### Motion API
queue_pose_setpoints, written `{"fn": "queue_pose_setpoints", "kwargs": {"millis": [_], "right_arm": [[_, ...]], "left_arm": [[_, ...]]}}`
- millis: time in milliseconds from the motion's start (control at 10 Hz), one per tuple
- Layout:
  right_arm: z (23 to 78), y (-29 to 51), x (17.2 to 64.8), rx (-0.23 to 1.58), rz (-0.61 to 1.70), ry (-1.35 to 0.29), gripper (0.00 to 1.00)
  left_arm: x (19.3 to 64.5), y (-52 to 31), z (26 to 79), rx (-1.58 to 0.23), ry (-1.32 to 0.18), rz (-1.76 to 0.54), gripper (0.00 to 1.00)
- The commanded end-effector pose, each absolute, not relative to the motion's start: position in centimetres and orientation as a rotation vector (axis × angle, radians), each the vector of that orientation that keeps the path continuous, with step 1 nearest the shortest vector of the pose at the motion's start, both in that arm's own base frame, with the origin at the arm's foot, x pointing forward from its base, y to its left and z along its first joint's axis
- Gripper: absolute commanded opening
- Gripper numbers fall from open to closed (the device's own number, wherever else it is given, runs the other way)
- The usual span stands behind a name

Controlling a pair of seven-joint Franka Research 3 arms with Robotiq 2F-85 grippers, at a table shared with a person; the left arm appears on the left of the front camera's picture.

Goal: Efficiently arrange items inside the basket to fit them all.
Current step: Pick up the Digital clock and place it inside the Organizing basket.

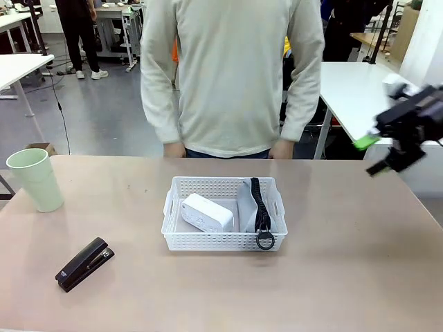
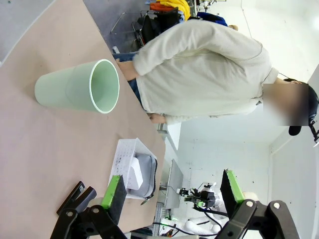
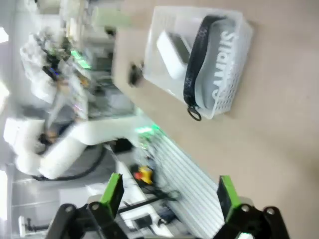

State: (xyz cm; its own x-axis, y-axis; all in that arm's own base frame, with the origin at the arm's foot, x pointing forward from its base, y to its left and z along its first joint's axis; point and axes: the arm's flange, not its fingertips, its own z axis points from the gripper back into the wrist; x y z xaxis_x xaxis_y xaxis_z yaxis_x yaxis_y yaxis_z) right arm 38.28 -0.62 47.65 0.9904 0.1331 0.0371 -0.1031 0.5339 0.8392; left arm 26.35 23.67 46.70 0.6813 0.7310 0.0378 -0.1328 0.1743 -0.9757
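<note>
- Broadly, the table (image 1: 346, 277) leaves wide bare room on every side of the basket but the far one. A person stands at the far edge with hands low, so reaches that way need care.
- Basket (image 1: 214, 240): it sits mid-table. It looks light with stiff perforated walls, so a nudge would likely slide it. Little floor is free inside.
- Pouch (image 1: 247, 211): soft, it stands on its long edge by the basket's right wall, zipper up, ring over the front rim. I would pinch it along the zipper ridge.
- Cup (image 1: 36, 180): upright near the table's left edge, well apart from the basket. It is probably light, thin-walled and easily tipped, so hold the wall gently.
- White box (image 1: 205, 212): rigid and smooth, it lies tilted in the basket's left half.
- Stapler (image 1: 84, 264): it lies front-left on bare table. It looks dense and stiff, best gripped across its narrow body.
- Left gripper (image 2: 172, 184): jaws spread wide and empty, facing the cup.
- Right gripper (image 1: 372, 155): raised at the table's right side, jaws wide apart, holding nothing.
</note>
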Motion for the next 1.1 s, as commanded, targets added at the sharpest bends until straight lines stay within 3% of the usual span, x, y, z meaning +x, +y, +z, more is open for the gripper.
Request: {"fn": "queue_pose_setpoints", "kwargs": {"millis": [0,300,500,600,700,1000], "right_arm": [[44.5,-6.5,35.6,1.284,-0.041,-0.056,1.00],[40.5,-13.9,28.7,1.473,-0.283,-0.178,1.00],[38.3,-15.9,25.9,1.505,-0.428,-0.184,1.00],[37.9,-15.1,26.4,1.414,-0.527,-0.065,1.00],[39.3,-18.3,27.2,1.471,-0.412,-0.159,1.00],[39.3,-18.3,27.2,1.471,-0.412,-0.159,1.00]], "left_arm": [[26.4,23.7,46.7,-1.269,-0.605,0.643,1.00],[26.4,23.7,46.7,-1.269,-0.605,0.643,1.00],[26.4,23.7,46.7,-1.269,-0.605,0.643,1.00],[26.4,23.7,46.7,-1.269,-0.605,0.643,1.00],[26.4,23.7,46.7,-1.269,-0.605,0.643,1.00],[26.4,23.7,46.7,-1.269,-0.605,0.643,1.00]]}}
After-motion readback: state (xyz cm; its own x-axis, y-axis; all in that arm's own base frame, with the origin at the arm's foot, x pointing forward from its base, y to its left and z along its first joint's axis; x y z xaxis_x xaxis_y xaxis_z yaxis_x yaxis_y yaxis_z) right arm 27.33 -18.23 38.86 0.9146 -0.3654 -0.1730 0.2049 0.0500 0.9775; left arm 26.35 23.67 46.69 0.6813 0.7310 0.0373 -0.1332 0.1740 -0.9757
